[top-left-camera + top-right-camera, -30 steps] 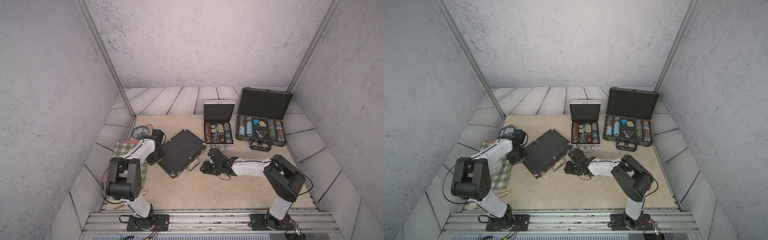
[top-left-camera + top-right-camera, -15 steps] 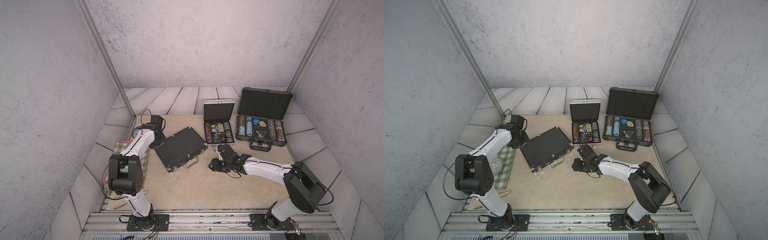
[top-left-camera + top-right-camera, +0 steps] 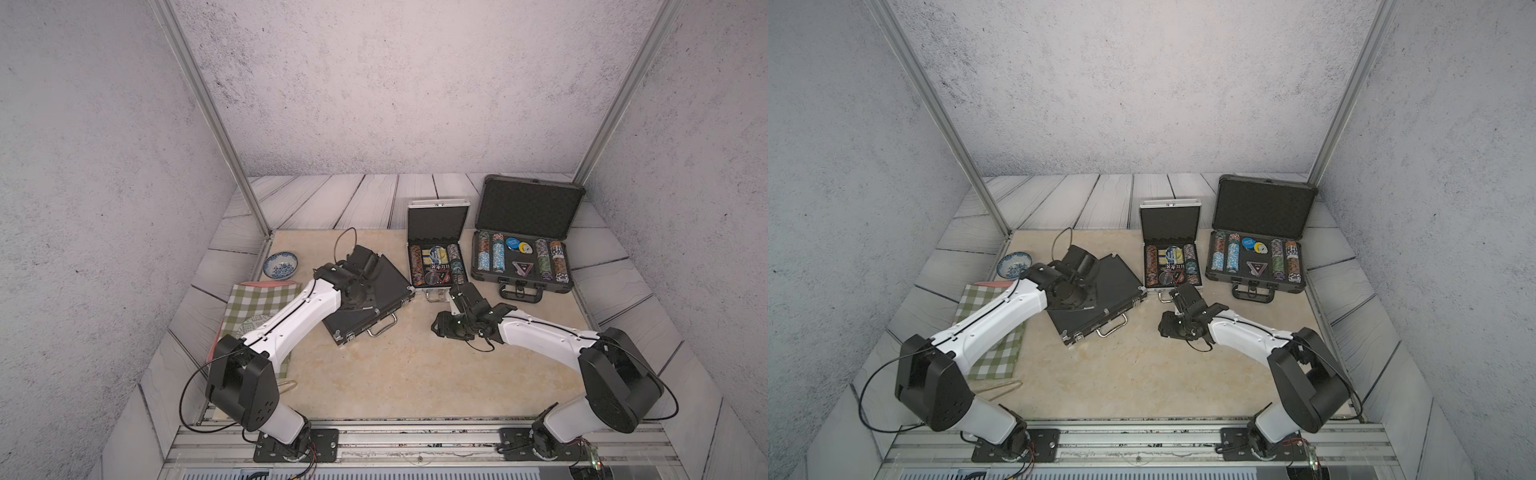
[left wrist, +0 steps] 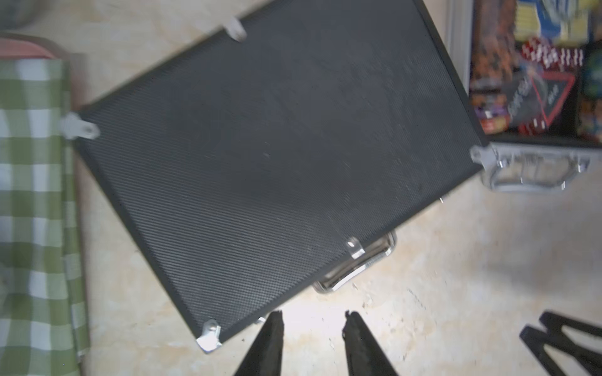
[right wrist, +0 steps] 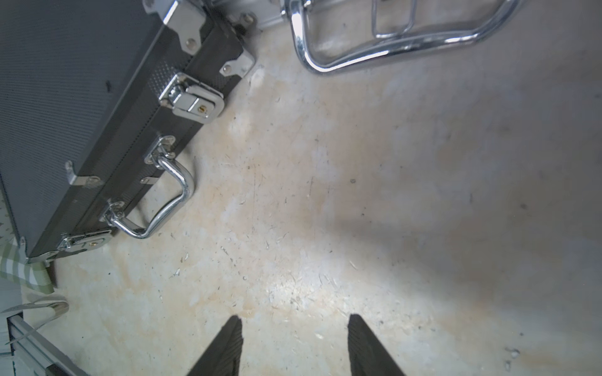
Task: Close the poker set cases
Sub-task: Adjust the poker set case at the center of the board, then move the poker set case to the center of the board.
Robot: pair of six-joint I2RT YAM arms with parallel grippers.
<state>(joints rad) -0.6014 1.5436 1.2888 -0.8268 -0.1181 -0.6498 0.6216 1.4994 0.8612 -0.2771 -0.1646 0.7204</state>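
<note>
The black flat case lies shut at centre left, its chrome handle facing the front. My left gripper hovers over its lid, open, with nothing between the fingers. The small silver case and the larger dark-grey case stand open at the back right, chips showing in both. In front of the silver case's handle, my right gripper is low over bare floor, open and empty.
A blue patterned bowl sits at the back left. A green checked cloth with a plate on it lies under my left arm, and tongs lie at its front. Grey walls close in on three sides.
My left gripper swung from the black case's left side round its back corner to above the lid, and its jaws opened. The right gripper drifted right, toward the silver case.
</note>
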